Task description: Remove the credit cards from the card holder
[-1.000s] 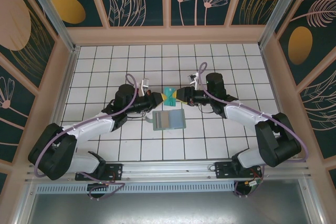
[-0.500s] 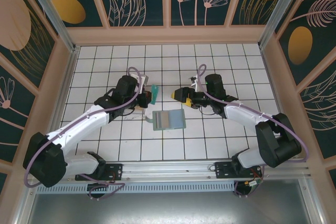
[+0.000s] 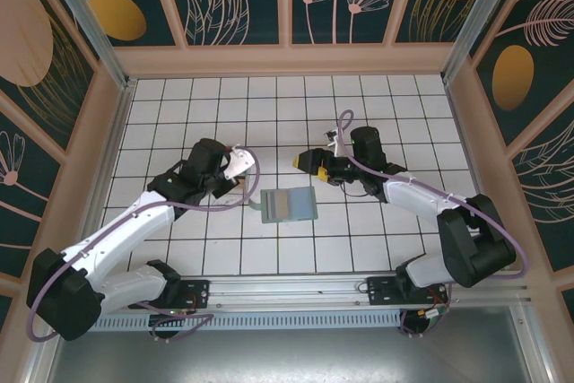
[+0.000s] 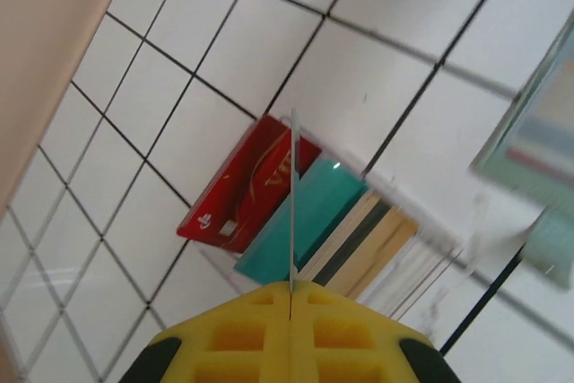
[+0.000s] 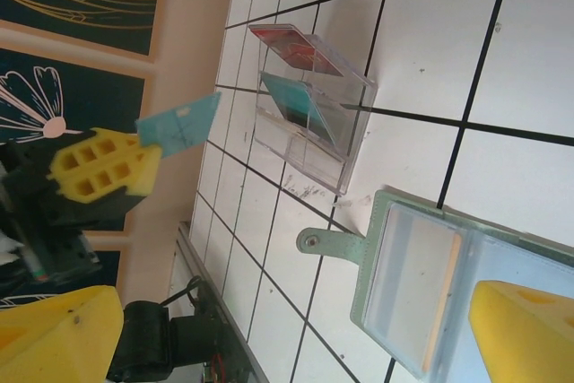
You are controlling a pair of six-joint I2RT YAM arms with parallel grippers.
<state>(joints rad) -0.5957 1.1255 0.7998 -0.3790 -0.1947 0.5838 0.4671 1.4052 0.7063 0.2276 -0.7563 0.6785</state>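
Left gripper jaws were clamped shut on a teal credit card, held edge-on above the clear tray. The tray sat on the white tiled table with a red card, a second teal card and tan ones stacked in it. The card holder lay open flat on the table, light blue inside facing up, just beside the tray and between the two arms. Right gripper jaws were spread wide, holding nothing, near the holder's far edge. Couldn't tell whether any cards were left in the holder.
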